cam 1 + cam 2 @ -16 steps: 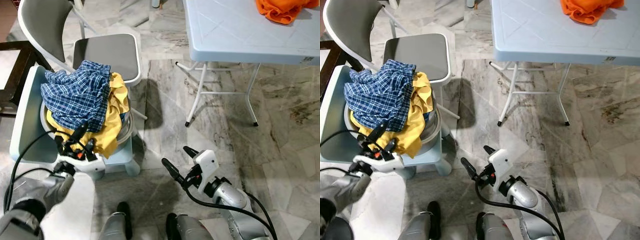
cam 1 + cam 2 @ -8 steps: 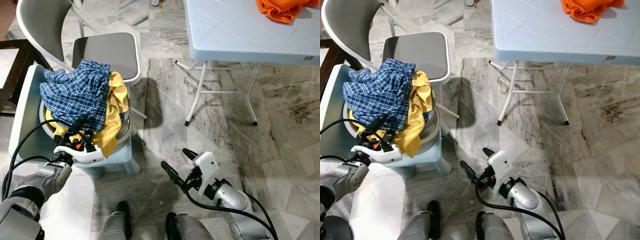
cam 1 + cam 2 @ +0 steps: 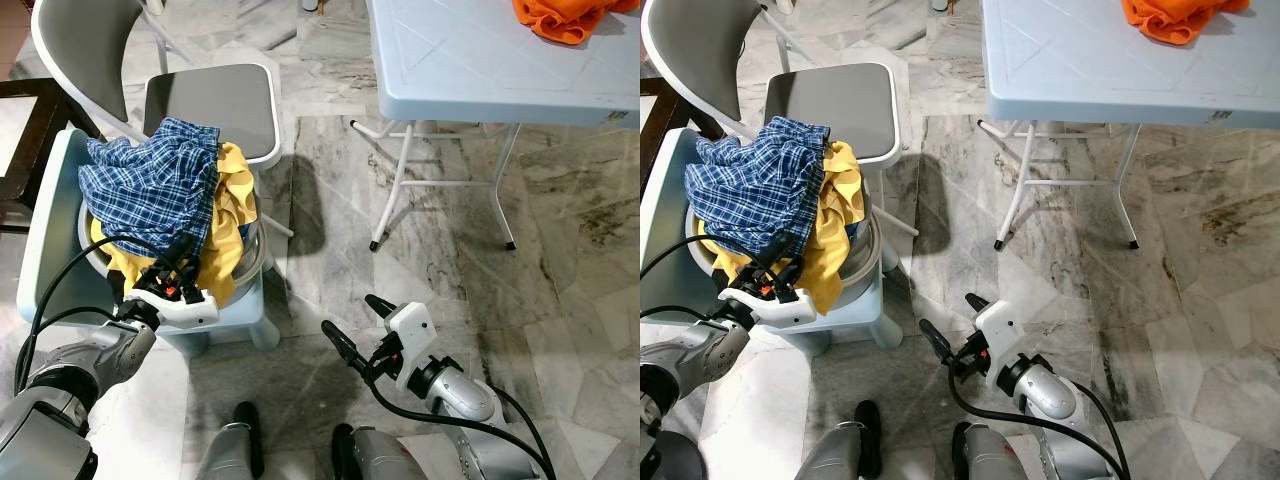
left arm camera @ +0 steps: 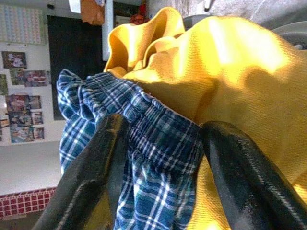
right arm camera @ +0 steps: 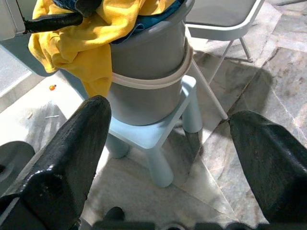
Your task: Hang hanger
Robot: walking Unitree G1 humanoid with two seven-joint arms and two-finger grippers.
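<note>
My left gripper [image 3: 180, 262] reaches into the grey bucket [image 3: 252, 262], fingers spread around the blue plaid shirt [image 3: 150, 190] over the yellow garment [image 3: 232, 215]; right gripper [image 3: 352, 322] hovers spread; I can't spot the hanger

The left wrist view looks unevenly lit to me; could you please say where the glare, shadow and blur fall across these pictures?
Left wrist view: sun glares on the yellow cloth, the plaid shirt lies shaded, and the left tool is soft with closeness. Right wrist view: the near black fingers are blurred, the grey bucket sharp. Eye views: sharp, with a sunlit floor patch by the stool.
</note>
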